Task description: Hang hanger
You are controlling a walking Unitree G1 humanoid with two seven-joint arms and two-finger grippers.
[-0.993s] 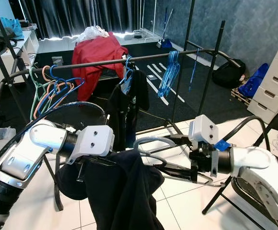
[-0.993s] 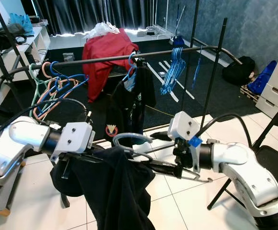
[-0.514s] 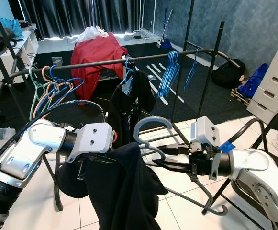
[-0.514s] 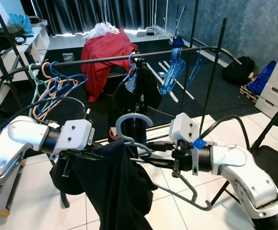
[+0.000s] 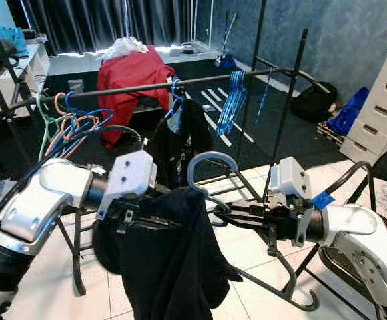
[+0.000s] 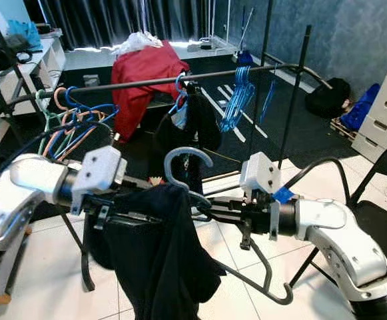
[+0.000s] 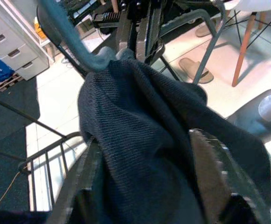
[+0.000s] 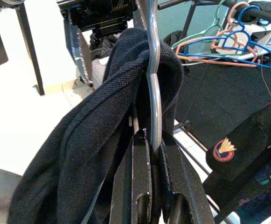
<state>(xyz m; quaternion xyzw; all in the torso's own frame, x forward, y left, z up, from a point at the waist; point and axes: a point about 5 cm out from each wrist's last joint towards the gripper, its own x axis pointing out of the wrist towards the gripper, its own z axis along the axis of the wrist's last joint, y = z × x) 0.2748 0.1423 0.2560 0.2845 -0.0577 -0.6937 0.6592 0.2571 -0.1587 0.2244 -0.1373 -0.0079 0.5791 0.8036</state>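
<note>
A grey hanger, its hook (image 5: pixel 210 170) pointing up, carries a dark garment (image 5: pixel 173 260) draped over its left shoulder. My right gripper (image 5: pixel 225 215) is shut on the hanger's neck just below the hook; in the right wrist view the grey wire (image 8: pixel 153 93) runs between the closed fingers (image 8: pixel 136 177). My left gripper (image 5: pixel 138 219) is open around the garment-covered shoulder, with its fingers (image 7: pixel 86 186) on either side of the cloth (image 7: pixel 144 140). The hanger's bare right arm (image 5: pixel 293 293) slopes down. The black clothes rail (image 5: pixel 200 80) runs across behind, higher than the hook.
On the rail hang coloured hangers (image 5: pixel 73 123) at left, a black shirt (image 5: pixel 183 133) in the middle and blue hangers (image 5: pixel 233 100) at right. A red garment (image 5: pixel 130 73) lies behind. White drawers (image 5: pixel 383 93) and a folding chair (image 5: pixel 386 173) stand at right.
The hanger has turned from lying flat to upright, with its hook raised and its bare arm swung down. Both arms lifted it and the garment closer to the rail.
</note>
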